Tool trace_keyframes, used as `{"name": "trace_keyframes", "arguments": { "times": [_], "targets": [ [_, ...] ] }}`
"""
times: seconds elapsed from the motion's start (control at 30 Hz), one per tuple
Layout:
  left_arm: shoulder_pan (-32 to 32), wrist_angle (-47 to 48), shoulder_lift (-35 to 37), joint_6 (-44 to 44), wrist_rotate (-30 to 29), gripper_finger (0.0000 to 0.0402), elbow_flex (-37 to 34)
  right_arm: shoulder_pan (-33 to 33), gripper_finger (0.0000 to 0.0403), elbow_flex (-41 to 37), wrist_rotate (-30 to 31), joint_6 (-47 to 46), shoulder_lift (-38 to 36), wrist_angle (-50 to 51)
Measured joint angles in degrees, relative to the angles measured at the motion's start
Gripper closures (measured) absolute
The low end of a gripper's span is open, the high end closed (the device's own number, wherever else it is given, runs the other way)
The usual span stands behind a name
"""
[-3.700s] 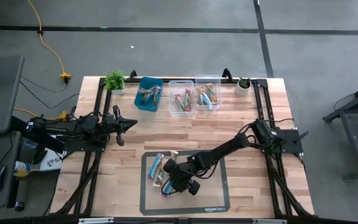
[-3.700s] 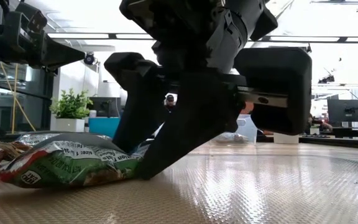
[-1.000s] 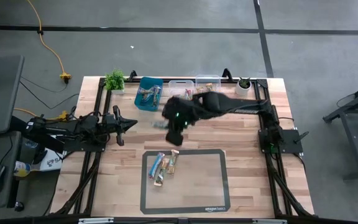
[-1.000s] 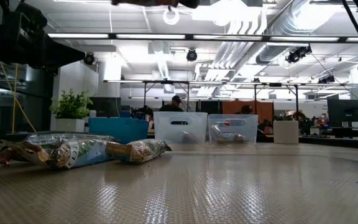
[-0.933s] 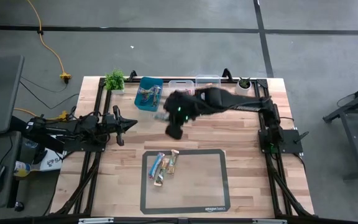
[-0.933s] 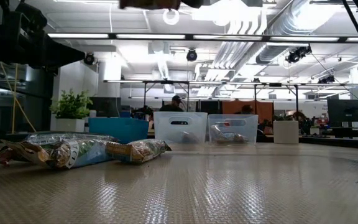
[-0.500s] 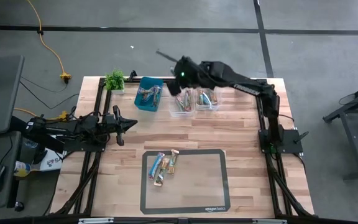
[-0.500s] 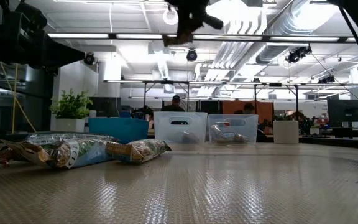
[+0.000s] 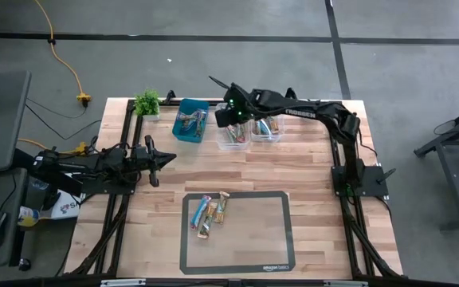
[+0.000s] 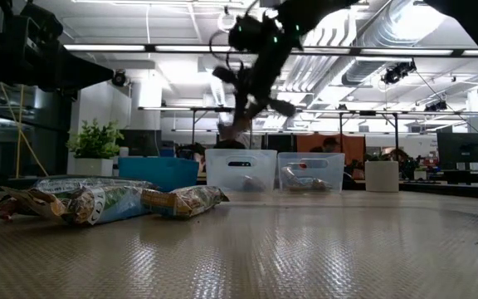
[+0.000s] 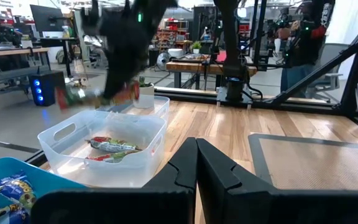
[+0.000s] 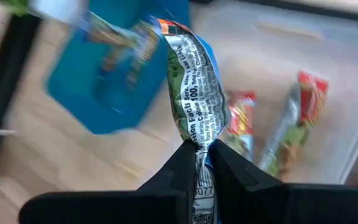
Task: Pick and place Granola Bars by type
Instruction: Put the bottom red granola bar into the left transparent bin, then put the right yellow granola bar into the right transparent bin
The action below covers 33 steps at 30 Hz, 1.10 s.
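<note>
My right gripper (image 9: 228, 118) hangs at the far side of the table, over the clear bin (image 9: 232, 131) next to the teal bin (image 9: 190, 121). It is shut on a granola bar (image 12: 194, 87) with a green and silver wrapper. That clear bin holds a few red and green bars (image 12: 291, 124), and the teal bin holds blue ones (image 11: 2, 190). Several more bars (image 9: 209, 214) lie flat on the dark mat (image 9: 261, 239). My left gripper (image 9: 166, 159) waits shut, above the table's left side. My right gripper pinches the bar around its middle between its two fingers, coming from above and pointing down. The bar hangs from the fingers, lifted clear, above the clear bin and the teal bin's edge.
A second clear bin (image 9: 266, 123) with bars stands right of the first. Small potted plants stand at the far left (image 9: 147, 102) and far right (image 9: 312, 108). Bare wood lies between the bins and the mat.
My right gripper has carried the bar from the dark mat toward the far edge, rising high, then coming down over the clear bin beside the teal one. The bar now hangs in its shut fingers.
</note>
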State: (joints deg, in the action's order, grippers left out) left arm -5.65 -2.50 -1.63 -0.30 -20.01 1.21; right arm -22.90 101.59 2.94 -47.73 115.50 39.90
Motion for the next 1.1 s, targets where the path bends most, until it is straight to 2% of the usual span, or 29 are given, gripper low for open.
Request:
{"name": "trace_keyframes", "arguments": {
  "times": [0.13,0.37,0.67,1.1],
  "targets": [
    [0.0,0.0,0.0,0.0,0.0,0.0401,0.0,-1.1,0.0373,-5.9,-2.0,-2.3,0.0,-5.4],
    [0.0,0.0,0.0,0.0,0.0,0.0401,0.0,-1.4,0.0373,-11.2,-3.1,-4.5,0.0,-7.3],
    [0.0,0.0,0.0,0.0,0.0,0.0401,0.0,-0.7,0.0368,-12.9,0.6,-6.3,-0.1,-7.5],
    [0.0,0.0,0.0,0.0,0.0,0.0401,0.0,-0.7,0.0284,-12.9,1.1,-4.7,-0.1,-8.6]
  ]
}}
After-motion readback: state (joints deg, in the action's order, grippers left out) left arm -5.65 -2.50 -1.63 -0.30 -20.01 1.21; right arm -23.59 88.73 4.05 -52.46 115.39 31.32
